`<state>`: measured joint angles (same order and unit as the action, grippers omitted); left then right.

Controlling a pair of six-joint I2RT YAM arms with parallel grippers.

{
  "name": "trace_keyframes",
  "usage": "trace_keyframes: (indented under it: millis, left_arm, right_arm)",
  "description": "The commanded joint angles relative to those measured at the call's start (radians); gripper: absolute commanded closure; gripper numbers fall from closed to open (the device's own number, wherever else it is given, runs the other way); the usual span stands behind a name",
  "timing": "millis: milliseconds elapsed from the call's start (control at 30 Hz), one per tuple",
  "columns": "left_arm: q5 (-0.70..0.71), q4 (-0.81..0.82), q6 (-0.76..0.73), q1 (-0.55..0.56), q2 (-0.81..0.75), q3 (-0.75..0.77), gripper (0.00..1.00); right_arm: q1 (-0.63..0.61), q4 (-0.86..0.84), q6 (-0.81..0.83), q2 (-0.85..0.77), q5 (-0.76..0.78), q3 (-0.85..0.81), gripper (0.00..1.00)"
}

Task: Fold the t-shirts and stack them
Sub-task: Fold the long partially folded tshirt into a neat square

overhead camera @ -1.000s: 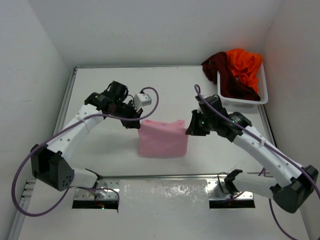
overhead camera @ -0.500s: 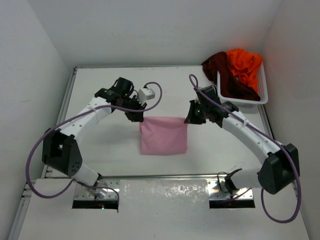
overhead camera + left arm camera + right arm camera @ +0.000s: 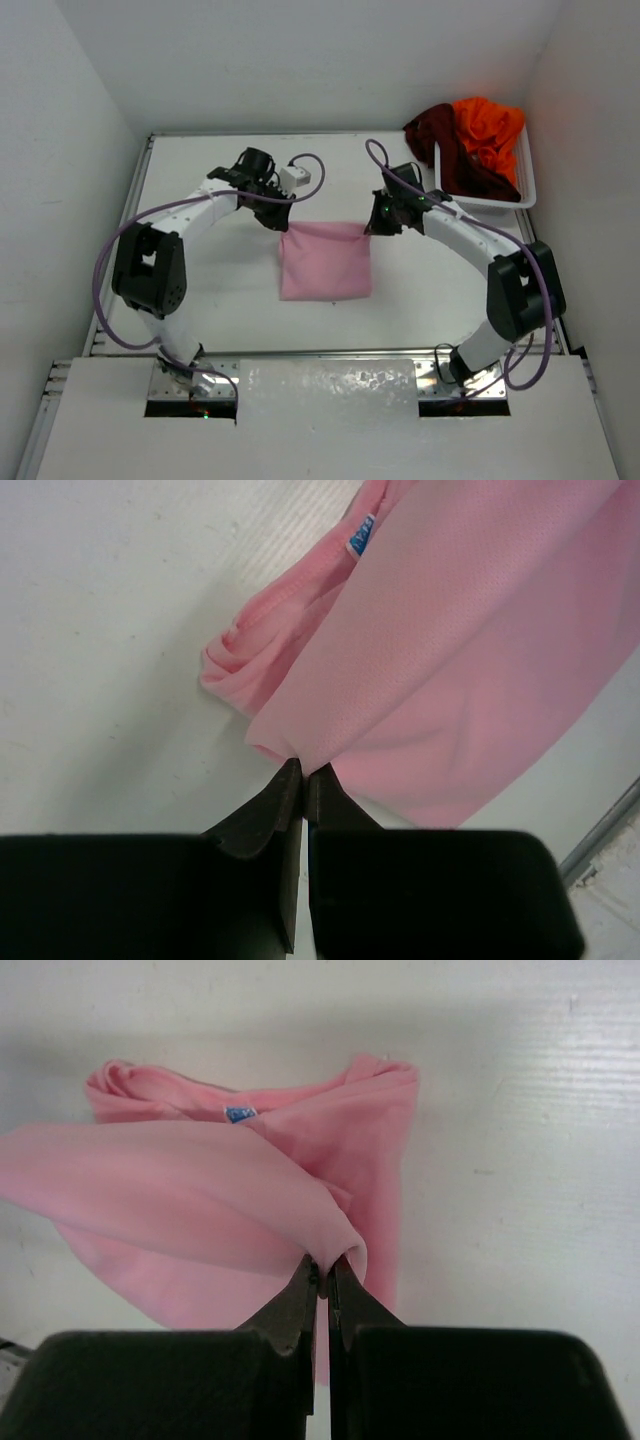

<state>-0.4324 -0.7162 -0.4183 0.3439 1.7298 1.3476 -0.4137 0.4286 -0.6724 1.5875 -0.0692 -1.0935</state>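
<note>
From above, the light pink t-shirt (image 3: 325, 262) is seen as a folded rectangle at the middle of the table (image 3: 200, 280). Its far corners are met by the left gripper (image 3: 281, 222) and the right gripper (image 3: 372, 226). The jaws cannot be made out there, but the wrist views show them. In each, the fingers are pressed together on a pinch of pink cloth, the right one on a raised fold. A small blue label (image 3: 362, 535), unseen from above, is shown at the collar. The dark maroon t-shirt (image 3: 450, 165) and bright orange t-shirt (image 3: 490, 125) are seen only from above, heaped in the white basket (image 3: 527, 185) at the far right.
</note>
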Motion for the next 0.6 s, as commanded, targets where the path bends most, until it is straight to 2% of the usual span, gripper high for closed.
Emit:
trace_keyframes:
  millis: [0,300,400,467,500,567]
  left_arm:
    - [0.041,0.066,0.022,-0.023,0.037,0.061,1.0]
    - [0.09,0.112,0.073,-0.055,0.197,0.157,1.0]
    - [0.09,0.113,0.078,-0.072,0.235,0.199,0.97]
    - [0.092,0.124,0.087,-0.082,0.27,0.215,0.96]
    - [0.095,0.132,0.088,-0.085,0.292,0.231,0.94]
    - [0.095,0.142,0.093,-0.085,0.312,0.249,0.89]
  right_arm:
    - [0.032,-0.082,0.02,0.043,0.049,-0.062,1.0]
    - [0.055,-0.14,0.014,0.245,0.026,-0.175,1.0]
    - [0.075,-0.171,0.014,0.308,0.019,-0.218,1.0]
    - [0.087,-0.194,0.019,0.339,0.009,-0.242,0.96]
    - [0.093,-0.201,0.023,0.37,0.0,-0.27,0.89]
    - [0.099,-0.224,0.031,0.4,-0.01,-0.299,0.86]
